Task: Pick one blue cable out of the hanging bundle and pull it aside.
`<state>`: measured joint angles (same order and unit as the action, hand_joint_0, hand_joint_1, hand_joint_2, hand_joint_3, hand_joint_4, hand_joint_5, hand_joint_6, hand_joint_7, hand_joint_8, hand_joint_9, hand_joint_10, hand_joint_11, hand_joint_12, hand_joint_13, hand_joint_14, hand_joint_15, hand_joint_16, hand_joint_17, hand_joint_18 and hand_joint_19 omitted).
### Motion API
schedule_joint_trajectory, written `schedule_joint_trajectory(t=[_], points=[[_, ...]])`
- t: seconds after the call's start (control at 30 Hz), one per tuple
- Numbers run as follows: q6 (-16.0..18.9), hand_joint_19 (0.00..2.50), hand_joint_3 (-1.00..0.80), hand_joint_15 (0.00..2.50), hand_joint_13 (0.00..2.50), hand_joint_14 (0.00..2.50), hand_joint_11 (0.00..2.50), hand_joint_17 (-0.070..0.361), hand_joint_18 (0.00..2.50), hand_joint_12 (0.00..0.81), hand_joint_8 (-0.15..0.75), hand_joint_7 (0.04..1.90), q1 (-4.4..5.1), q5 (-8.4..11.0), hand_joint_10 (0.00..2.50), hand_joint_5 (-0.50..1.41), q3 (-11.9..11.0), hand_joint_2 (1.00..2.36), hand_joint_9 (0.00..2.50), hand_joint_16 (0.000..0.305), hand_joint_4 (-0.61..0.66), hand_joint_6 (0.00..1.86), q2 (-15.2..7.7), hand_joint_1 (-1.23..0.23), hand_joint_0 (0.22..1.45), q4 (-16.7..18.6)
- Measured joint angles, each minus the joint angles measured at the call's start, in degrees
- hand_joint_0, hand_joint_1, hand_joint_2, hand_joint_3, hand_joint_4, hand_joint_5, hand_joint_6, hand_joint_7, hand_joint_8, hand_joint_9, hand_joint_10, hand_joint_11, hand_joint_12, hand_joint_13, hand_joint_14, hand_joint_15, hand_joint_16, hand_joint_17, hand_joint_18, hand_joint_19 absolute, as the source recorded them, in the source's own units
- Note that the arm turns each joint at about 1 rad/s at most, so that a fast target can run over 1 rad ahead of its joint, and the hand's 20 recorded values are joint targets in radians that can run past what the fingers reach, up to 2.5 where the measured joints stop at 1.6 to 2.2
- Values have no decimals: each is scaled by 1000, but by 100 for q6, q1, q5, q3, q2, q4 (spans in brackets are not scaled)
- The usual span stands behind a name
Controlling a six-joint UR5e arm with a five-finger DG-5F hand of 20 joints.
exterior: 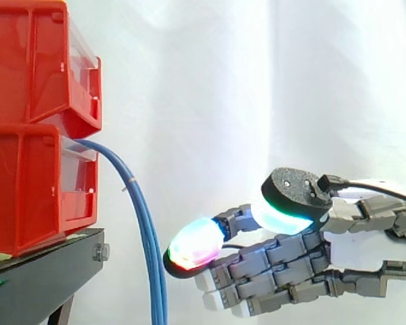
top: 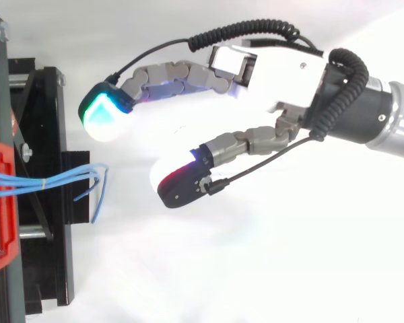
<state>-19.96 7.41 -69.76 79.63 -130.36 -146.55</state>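
A bundle of thin blue cables (exterior: 145, 223) comes out of the lower red bin (exterior: 27, 189) and hangs down past the black stand's edge. From above, the blue cables (top: 54, 178) run right from the bin and fan out, with one strand looping lower. My hand (exterior: 284, 261) is to the right of the bundle, at the height of its hanging part. My hand (top: 269, 81) is open, its fingers stretched toward the cables with nothing between them. The nearest glowing pad (exterior: 196, 244) is a short gap from the bundle and touches no cable.
Two red bins (exterior: 34, 68) are stacked on a black stand (exterior: 40, 277) at the left. A white curtain is behind everything. In the top view the black stand (top: 44, 202) lies at the left edge, with open white floor under my hand.
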Motion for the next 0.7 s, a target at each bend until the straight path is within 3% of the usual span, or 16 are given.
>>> schedule_joint_trajectory(t=[0.33, 0.57, 0.7], points=[[27, 173, -489, 122, 407, 6, 78, 74, 251, 226, 202, 656, 75, 90, 2, -230, -91, 1001, 479, 33, 100, 501, -380, -644, 532, 523], [100, 175, -490, 124, 412, 4, 81, 74, 252, 224, 203, 656, 86, 23, 2, -229, -702, 1001, 487, 33, 103, 501, -763, -641, 532, 371], [64, 175, -490, 124, 412, 5, 81, 74, 251, 224, 204, 662, 123, 14, 3, -228, -869, 1001, 489, 33, 108, 501, -835, -641, 532, 308]])
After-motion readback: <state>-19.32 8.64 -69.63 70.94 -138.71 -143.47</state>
